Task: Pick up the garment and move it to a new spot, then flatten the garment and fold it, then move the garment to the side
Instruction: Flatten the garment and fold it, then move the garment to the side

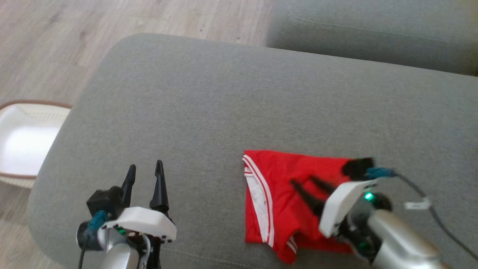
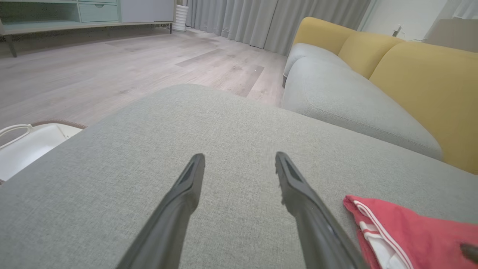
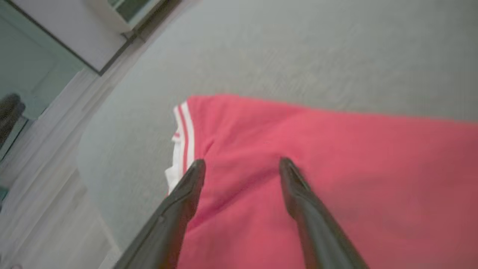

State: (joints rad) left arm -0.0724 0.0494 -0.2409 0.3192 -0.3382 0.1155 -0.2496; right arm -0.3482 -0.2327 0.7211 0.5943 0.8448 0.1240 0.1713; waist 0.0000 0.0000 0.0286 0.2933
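A white basket (image 1: pixel 22 145) sits just left of the big grey cushion (image 1: pixel 231 93). The left gripper (image 1: pixel 145 169) hangs over the cushion's near left part, its fingers wide apart and holding nothing. The red garment (image 1: pixel 272 194) with white stripes lies on the cushion's near right part. The right gripper (image 1: pixel 302 180) is over it, fingers spread apart, gripping nothing.

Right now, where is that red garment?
The red garment lies on the grey cushion, lower right of centre in the head view, on the robot's right side, with the right gripper open over it.
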